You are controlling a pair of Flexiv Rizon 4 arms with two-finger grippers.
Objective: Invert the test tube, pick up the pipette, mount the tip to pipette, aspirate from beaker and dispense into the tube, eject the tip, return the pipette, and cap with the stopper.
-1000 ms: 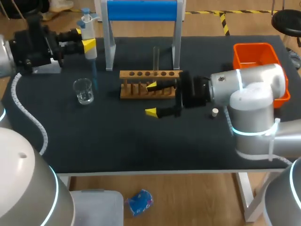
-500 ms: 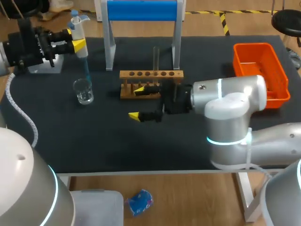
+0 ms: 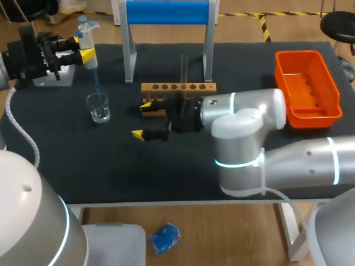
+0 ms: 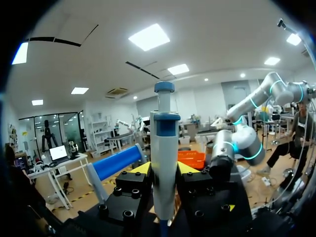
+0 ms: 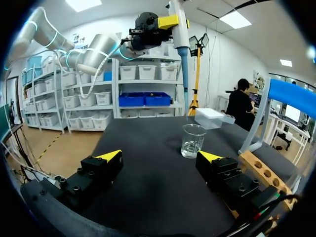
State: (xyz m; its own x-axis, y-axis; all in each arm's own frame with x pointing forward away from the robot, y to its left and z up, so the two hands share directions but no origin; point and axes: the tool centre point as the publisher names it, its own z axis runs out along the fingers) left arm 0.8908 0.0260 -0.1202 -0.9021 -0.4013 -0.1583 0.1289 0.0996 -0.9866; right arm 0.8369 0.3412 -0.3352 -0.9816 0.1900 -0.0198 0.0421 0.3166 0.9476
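Your left end effector (image 3: 83, 48) clamps the pipette (image 3: 87, 34) above the beaker (image 3: 99, 107), near the left edge of the tabletop (image 3: 111, 166); your right end effector (image 3: 142, 119) stands wide open before the rack (image 3: 177, 88)

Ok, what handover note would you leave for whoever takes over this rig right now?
Left hand: shut on the pipette, tip mounted, held above the beaker.
Right hand: open, empty, in front of the rack.
Tube stands upright in the rack. Stopper not in view.
Done: tube set, pipette picked up, tip on. Whether it has aspirated cannot be told.
Left: dispense into the tube, eject the tip, return the pipette, cap.
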